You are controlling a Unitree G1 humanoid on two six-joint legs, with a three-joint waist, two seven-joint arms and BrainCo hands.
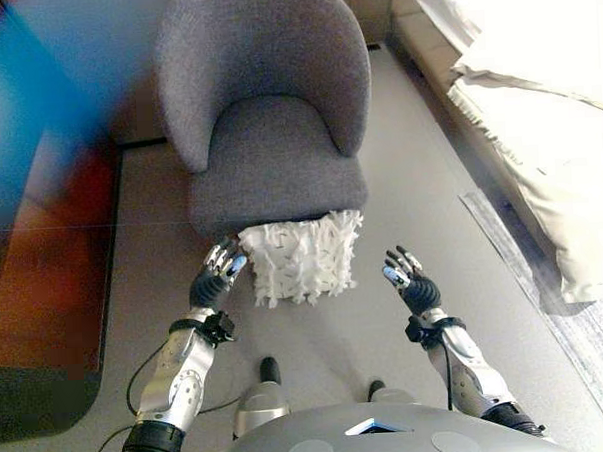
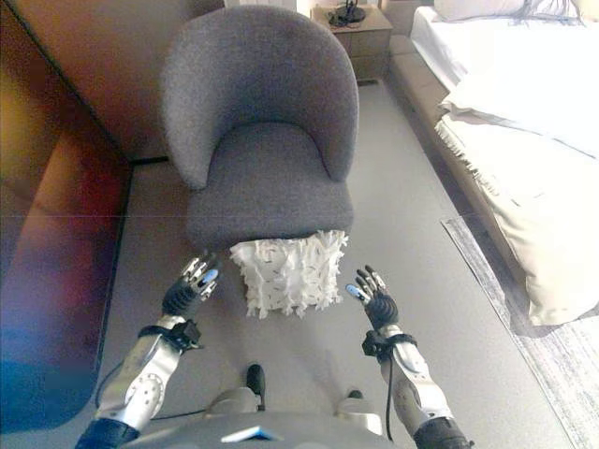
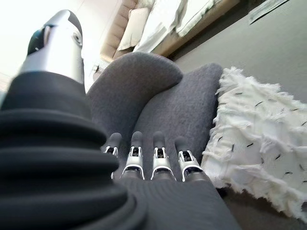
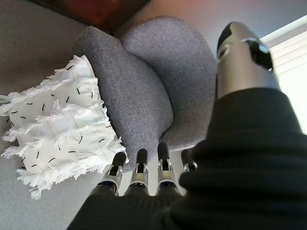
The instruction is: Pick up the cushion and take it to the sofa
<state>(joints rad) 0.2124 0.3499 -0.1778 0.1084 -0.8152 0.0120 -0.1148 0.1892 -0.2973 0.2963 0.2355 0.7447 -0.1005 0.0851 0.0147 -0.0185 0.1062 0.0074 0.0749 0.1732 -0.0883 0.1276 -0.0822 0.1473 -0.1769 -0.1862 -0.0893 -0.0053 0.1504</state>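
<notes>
A white fringed cushion [image 1: 301, 258] with small dark dashes leans on the floor against the front of a grey armchair [image 1: 266, 107]. It also shows in the left wrist view [image 3: 259, 139] and the right wrist view [image 4: 57, 124]. My left hand [image 1: 219, 275] is open, its fingers close beside the cushion's left edge. My right hand [image 1: 409, 276] is open, a short way to the right of the cushion, apart from it. Both hands hold nothing.
A bed with white bedding [image 1: 536, 96] runs along the right side. A wooden nightstand [image 2: 354, 33] stands behind the chair. A dark wood panel [image 1: 42, 247] lines the left. A rug edge [image 1: 575, 304] lies at the right on the grey floor.
</notes>
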